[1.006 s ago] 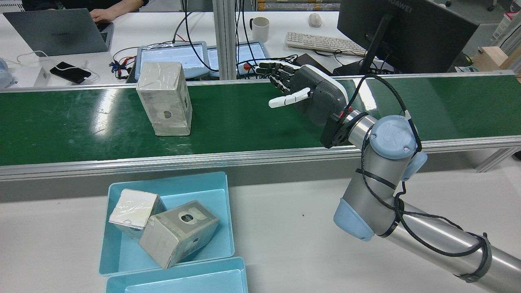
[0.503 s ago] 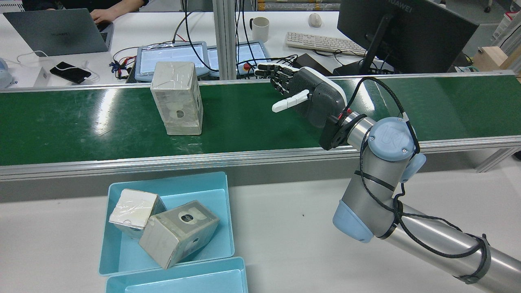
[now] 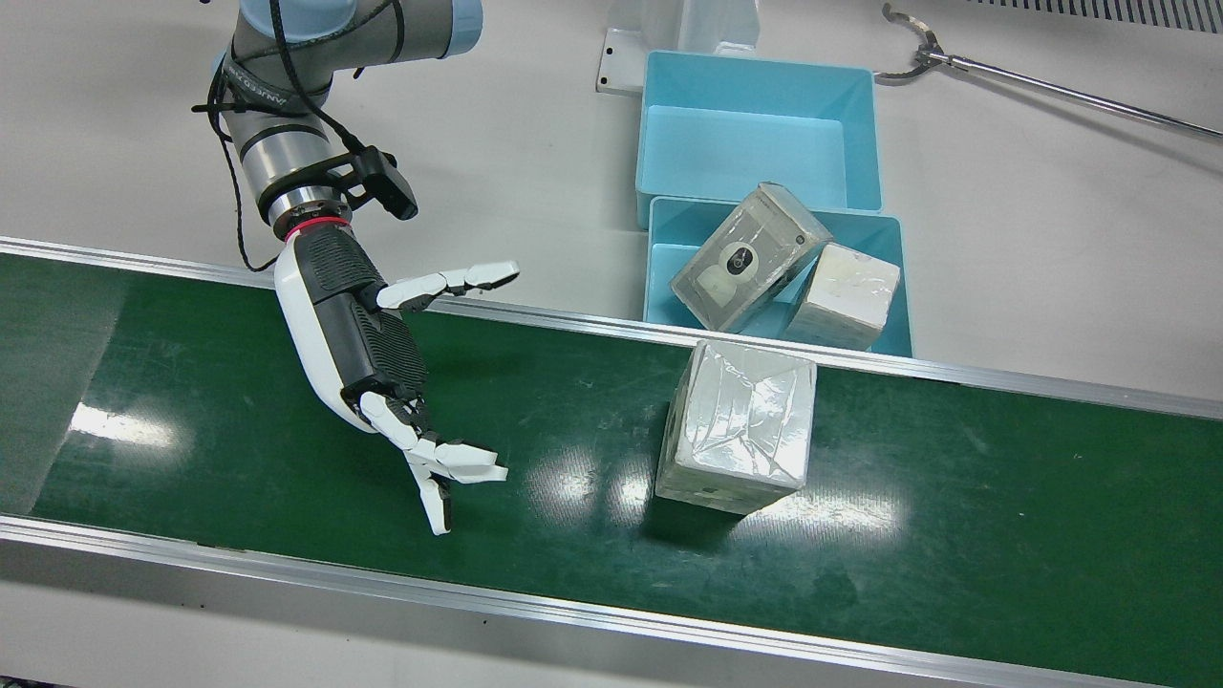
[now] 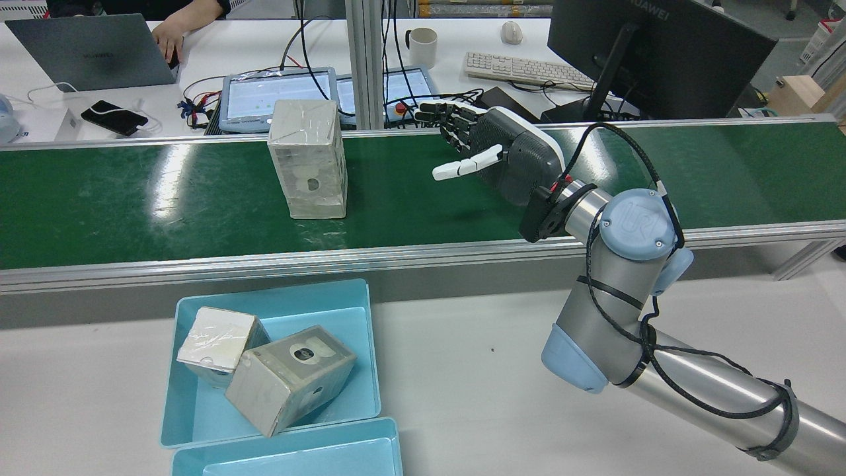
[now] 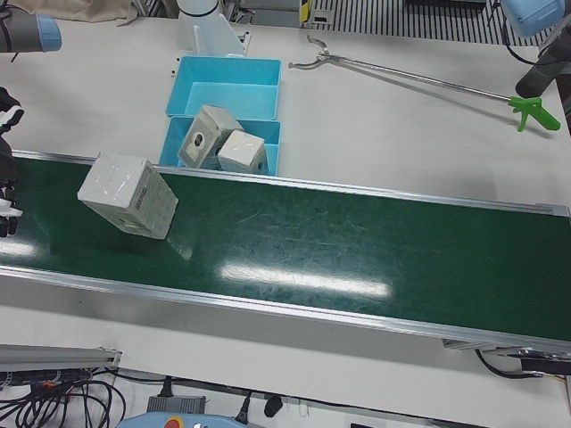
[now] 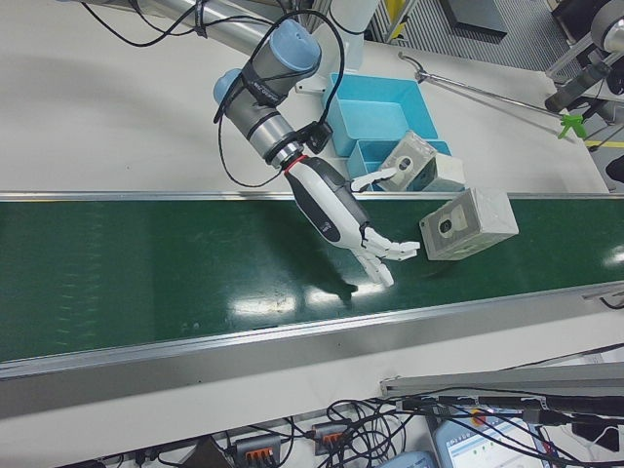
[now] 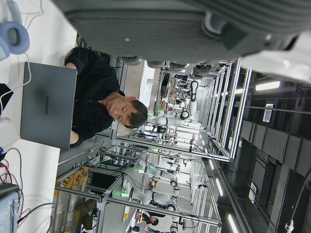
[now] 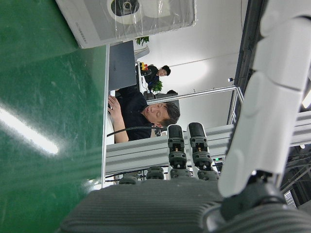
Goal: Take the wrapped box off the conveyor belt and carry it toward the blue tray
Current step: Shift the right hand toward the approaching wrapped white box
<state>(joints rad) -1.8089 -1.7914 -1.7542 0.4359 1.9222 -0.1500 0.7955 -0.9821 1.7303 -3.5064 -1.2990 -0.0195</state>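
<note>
A wrapped grey box (image 4: pixel 308 158) stands upright on the green conveyor belt (image 4: pixel 132 198). It also shows in the front view (image 3: pixel 740 425), the left-front view (image 5: pixel 125 194) and the right-front view (image 6: pixel 470 222). My right hand (image 4: pixel 492 155) is open above the belt, palm facing the box, a clear gap away from it (image 3: pixel 382 354). The right hand view shows the box (image 8: pixel 131 17) ahead of the palm. The blue tray (image 4: pixel 271 291) lies on the table beside the belt, with two wrapped boxes (image 4: pixel 218 344) in it. Only part of my left hand (image 7: pixel 194 29) shows.
A second, empty blue tray (image 3: pixel 755 143) sits next to the first. A long reach-grabber tool (image 3: pixel 1032 86) lies on the table past the trays. Desks with a laptop (image 4: pixel 92 49), a monitor (image 4: pixel 661 53) and a seated person lie beyond the belt.
The wrapped box has travelled along the belt toward my right hand, narrowing the gap. The right hand has stayed nearly in place, still open.
</note>
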